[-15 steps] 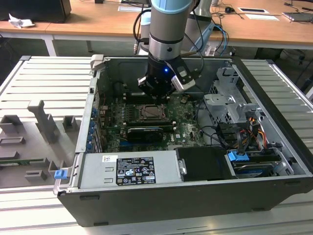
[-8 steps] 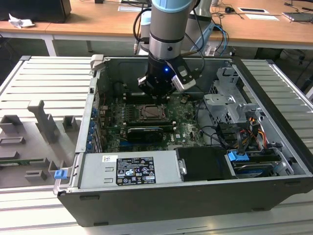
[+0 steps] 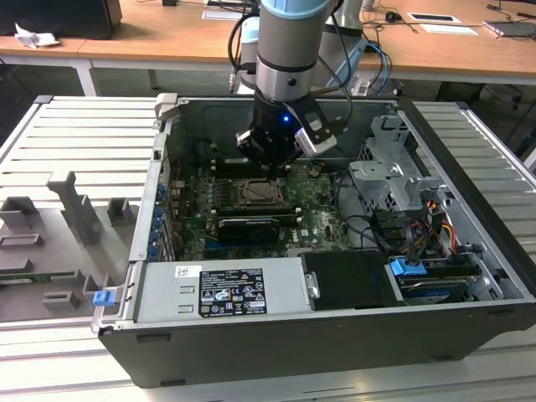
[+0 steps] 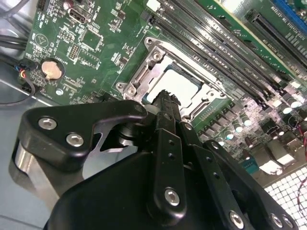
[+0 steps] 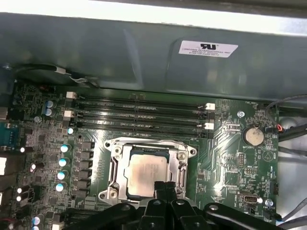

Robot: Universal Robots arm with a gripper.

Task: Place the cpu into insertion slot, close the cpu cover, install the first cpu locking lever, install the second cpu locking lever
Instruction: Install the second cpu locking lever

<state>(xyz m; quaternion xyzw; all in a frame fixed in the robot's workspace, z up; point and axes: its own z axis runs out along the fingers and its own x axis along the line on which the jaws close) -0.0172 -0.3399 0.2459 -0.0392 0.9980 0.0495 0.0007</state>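
Above insertion slot (image 5: pixel 146 167) | arm vertical | claw (image 5: pixel 165 188) closed, empty | cpu (image 5: pixel 147 173) seated

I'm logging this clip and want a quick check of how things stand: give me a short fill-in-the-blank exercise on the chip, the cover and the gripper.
1. The chip lies inside the ____ on the green board.
2. The metal cover lies down around the chip, whose pale face shows through its square ____.
3. The gripper hovers just above the chip with its fingers ____.

Missing words: socket; window; shut
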